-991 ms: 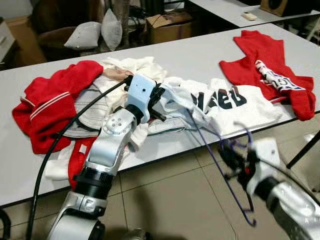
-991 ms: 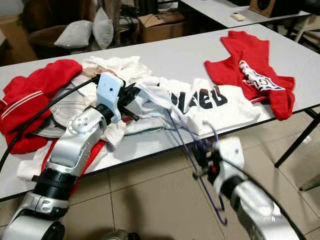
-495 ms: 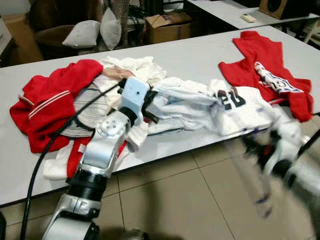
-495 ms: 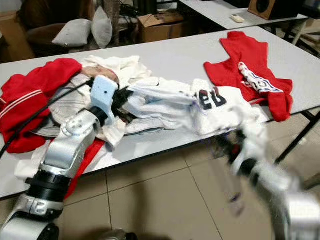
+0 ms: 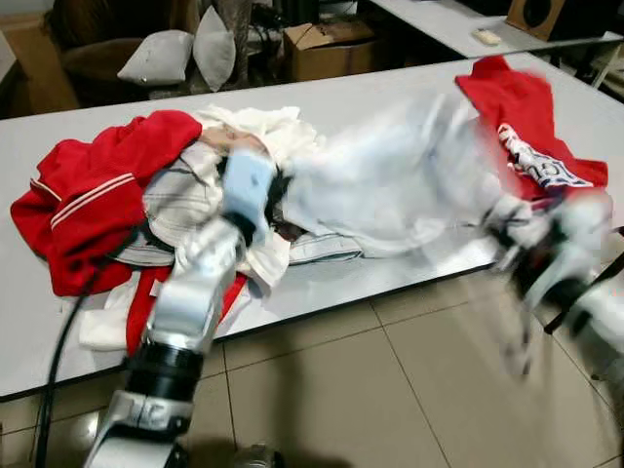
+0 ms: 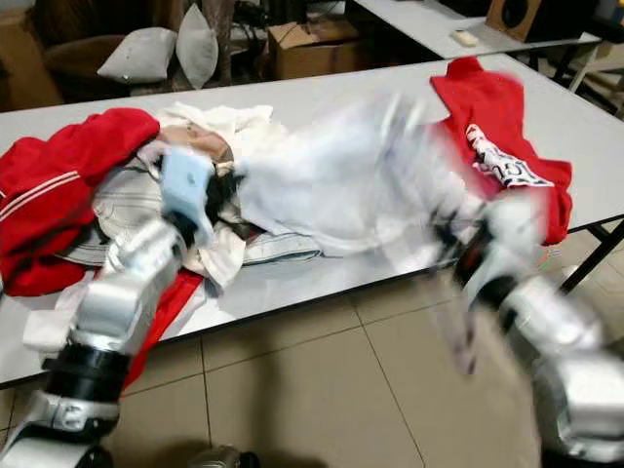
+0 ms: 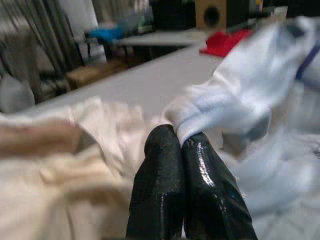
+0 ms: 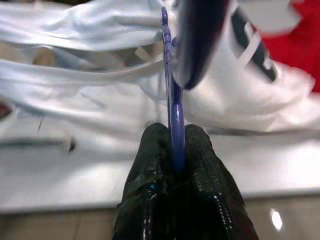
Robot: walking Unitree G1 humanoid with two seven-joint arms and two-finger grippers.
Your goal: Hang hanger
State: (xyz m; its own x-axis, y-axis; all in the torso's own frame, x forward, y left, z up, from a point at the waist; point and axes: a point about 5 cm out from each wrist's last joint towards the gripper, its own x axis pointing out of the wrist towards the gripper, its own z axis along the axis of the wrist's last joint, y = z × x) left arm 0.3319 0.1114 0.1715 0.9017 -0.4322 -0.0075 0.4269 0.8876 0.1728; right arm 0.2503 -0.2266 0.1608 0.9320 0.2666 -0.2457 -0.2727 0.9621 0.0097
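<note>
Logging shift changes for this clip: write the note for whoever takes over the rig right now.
Left gripper: shut on a fold of the white shirt, over the clothes pile on the grey table.
Right gripper: shut on the blue hanger, near the table's front edge, blurred in the eye views.
Done: both shirt and hanger are gripped.
Left: how far the hanger sits inside the shirt cannot be told; finish fitting it, then hang it. No rail in view.

Grey table (image 5: 390, 97) carries heaped clothes: red jacket (image 5: 93, 195), white shirt (image 5: 390, 185) (blurred), red jersey (image 5: 522, 112).
</note>
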